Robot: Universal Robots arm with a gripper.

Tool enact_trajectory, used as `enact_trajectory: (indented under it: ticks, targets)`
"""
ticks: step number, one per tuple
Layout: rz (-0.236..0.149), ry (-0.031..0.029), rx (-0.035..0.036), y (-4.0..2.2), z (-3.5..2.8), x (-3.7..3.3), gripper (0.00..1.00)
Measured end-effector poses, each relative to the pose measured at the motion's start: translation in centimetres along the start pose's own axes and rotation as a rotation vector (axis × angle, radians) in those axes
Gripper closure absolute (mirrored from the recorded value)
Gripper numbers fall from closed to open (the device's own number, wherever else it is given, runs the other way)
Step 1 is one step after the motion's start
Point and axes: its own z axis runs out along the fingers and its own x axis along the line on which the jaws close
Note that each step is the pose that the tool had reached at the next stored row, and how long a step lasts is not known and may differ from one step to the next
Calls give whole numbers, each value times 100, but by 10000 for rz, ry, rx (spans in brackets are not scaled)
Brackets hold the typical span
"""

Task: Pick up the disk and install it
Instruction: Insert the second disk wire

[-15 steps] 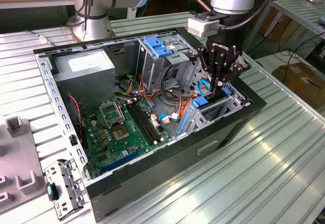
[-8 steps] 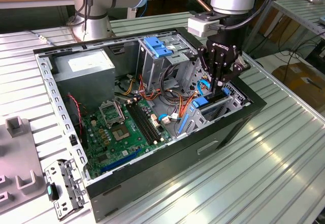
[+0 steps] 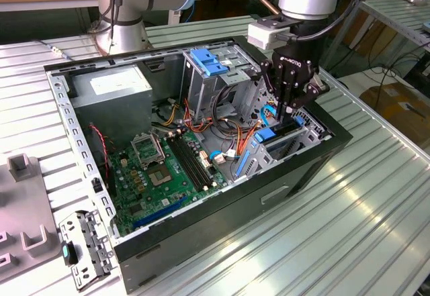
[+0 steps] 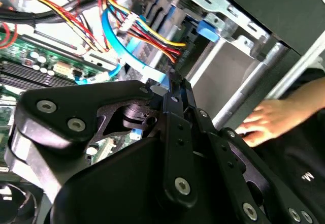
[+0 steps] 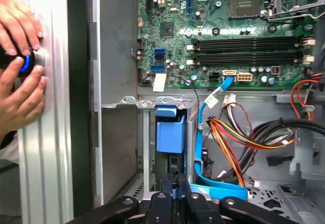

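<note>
your gripper (image 3: 290, 113) is down inside the open computer case (image 3: 295, 175), at the drive bay by the case's front wall. in the exterior view you see the black fingers (image 3: 287, 98) drawn close together, pointing down at the disk (image 3: 277, 135), whose blue rail shows just below the fingertips, seated edge-up in the bay's grey metal frame. whether the pads grip it or merely touch its top edge, i cannot tell from there.

the first wrist view gives you what the exterior view hides: looking straight down past the fingertips (image 5: 175, 186), the disk's blue carrier (image 5: 170, 132) sits in the slot directly ahead of the gripper, and the fingers look nearly shut around a thin dark edge. a light blue ribbon cable (image 5: 216, 191) runs just beside the fingers, with a bundle of orange, yellow and red wires (image 5: 238, 137) next to it. beyond the disk lies the green motherboard (image 5: 223, 31). off to the side of the case, a person's hands (image 5: 20, 87) rest on a round blue-lit knob (image 5: 25, 64) on the ribbed table.

the second wrist view shows you the gripper's black linkage (image 4: 127, 158) close up, the same blue cable (image 4: 119, 51) just past the fingertips, and one hand (image 4: 271, 120) outside the case wall.
</note>
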Motion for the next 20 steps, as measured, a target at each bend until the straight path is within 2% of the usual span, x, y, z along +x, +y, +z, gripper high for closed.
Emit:
enact_trajectory:
  ticks: [1,2,3,4,5,9,20]
  targets:
    - [22,-354,9,1,4,16,84]
    - [42,-674,15,2,7,31,84]
    - [52,-862,17,2,9,41,84]
    - [61,-991,16,6,14,61,84]
    - [65,-1062,17,10,19,85,84]
    - [72,-1187,21,20,35,153,84]
    - [72,-1191,20,19,36,159,84]
